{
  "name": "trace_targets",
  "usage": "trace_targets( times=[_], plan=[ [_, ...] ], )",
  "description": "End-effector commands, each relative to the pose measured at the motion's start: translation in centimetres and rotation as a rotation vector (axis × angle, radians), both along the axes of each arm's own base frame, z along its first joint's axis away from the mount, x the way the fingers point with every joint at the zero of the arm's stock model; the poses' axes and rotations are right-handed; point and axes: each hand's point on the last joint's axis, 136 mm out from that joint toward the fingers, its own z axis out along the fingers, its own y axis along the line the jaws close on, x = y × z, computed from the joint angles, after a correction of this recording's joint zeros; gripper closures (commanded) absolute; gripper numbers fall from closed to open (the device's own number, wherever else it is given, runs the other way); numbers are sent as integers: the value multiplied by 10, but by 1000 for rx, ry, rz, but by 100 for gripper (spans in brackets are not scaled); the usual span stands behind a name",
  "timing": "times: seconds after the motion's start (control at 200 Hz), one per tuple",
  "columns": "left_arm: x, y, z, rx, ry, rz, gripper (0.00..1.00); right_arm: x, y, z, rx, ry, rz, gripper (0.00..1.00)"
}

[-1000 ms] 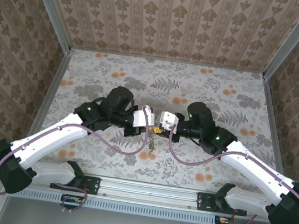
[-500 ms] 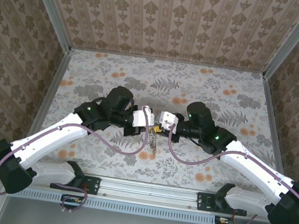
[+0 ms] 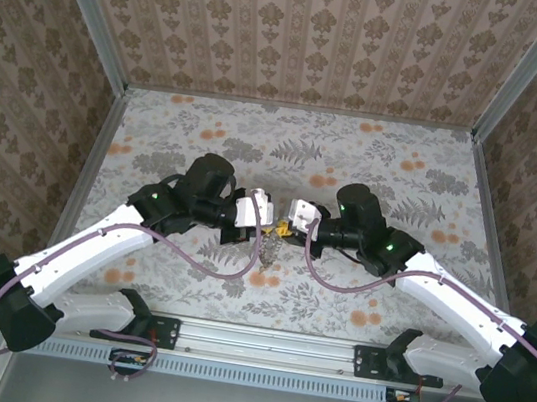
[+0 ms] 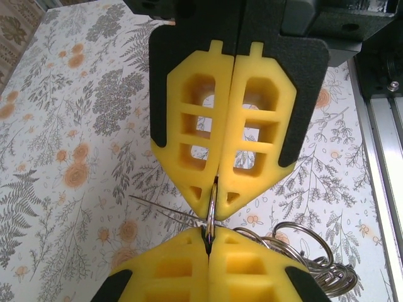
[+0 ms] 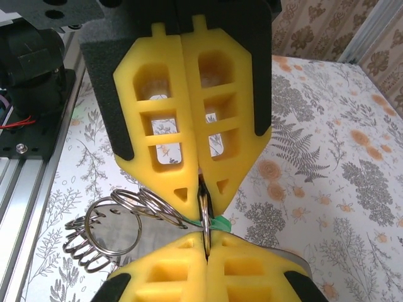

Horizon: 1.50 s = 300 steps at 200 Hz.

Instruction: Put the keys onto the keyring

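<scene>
Between the two sets of pads, above the middle of the table, a thin steel ring (image 5: 203, 202) stands edge-on, a narrow bright sliver pinched from both ends. A slip of green, the head of the green key (image 5: 216, 223), lies against it just at the lower pads. To one side a bunch of coiled split rings (image 5: 107, 238) hangs off it, round, polished wire loops overlapping one another. In the left wrist view a thin flat piece of metal, seen edge-on, runs from the pinch out over the cloth; how it is attached cannot be made out.

The right gripper (image 5: 201, 204) has its jaws pressed together on the steel ring, the yellow latticed pads meeting along a straight seam. The left gripper (image 4: 215, 206) is clamped on the same ring from the opposite side, tip almost against tip.

In the top view the small metal bunch dangles below the meeting point. The table (image 3: 403, 181) is covered in matte cloth printed with grey ferns and orange flowers, and purple cables (image 3: 190, 255) loop along the white arms.
</scene>
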Motion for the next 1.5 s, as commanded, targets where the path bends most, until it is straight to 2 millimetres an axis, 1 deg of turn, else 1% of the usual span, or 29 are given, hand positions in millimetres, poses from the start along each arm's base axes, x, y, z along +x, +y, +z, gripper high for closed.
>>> trace_targets(
  times=[0.0,0.05,0.085,0.18,0.21,0.39,0.54,0.56,0.62,0.76,0.785,0.81,0.82,0.92,1.025,1.08,1.12,1.165,1.205,1.28,1.395,1.495],
  plan=[
    [-4,-4,15,-64,-26,-29,99,-6,3,14,76,-2,29,100],
    [-2,-3,15,-64,-27,-16,91,-5,3,21,119,3,26,100],
    [-2,-2,15,-66,-32,-8,84,-4,2,27,163,3,18,100],
    [0,0,17,-90,-44,10,80,3,-1,45,314,12,-29,100],
    [0,0,18,-103,-47,13,77,5,-2,49,355,17,-39,100],
    [-1,-3,26,-150,-42,0,76,2,-1,59,486,27,-20,100],
    [0,-4,26,-144,-39,0,75,-4,-1,62,510,-5,13,100],
    [1,-4,26,-144,-36,2,77,-5,-1,63,514,-11,17,100],
    [-1,-4,27,-148,-33,-7,84,-12,2,62,493,-27,52,100],
    [-2,-8,35,-178,-24,-17,86,-29,13,51,407,-63,129,100],
    [-2,-8,36,-182,-24,-19,89,-30,14,49,400,-67,133,100],
    [-3,-9,37,-186,-23,-22,98,-29,14,48,398,-70,131,100],
    [-3,-9,37,-187,-23,-24,100,-29,14,48,398,-71,129,100],
    [-2,-9,40,-180,-18,-15,100,-27,12,43,378,-81,113,100],
    [-2,-7,39,-169,-11,-9,100,-26,10,31,313,-90,106,100],
    [0,-5,37,-156,-10,5,100,-22,7,27,287,-101,77,89],
    [2,-4,34,-144,-10,25,100,-20,4,26,275,-110,56,77],
    [8,-2,31,-124,-8,65,100,-18,2,25,263,-123,40,70],
    [12,1,27,-96,2,89,100,-18,0,24,247,-132,34,68],
    [14,3,20,-47,12,103,100,-18,-3,21,195,-140,34,67],
    [10,1,13,-19,9,79,100,-15,-4,18,133,-139,36,66],
    [10,0,11,-11,8,75,100,-13,-3,21,109,-136,36,65]
  ],
)
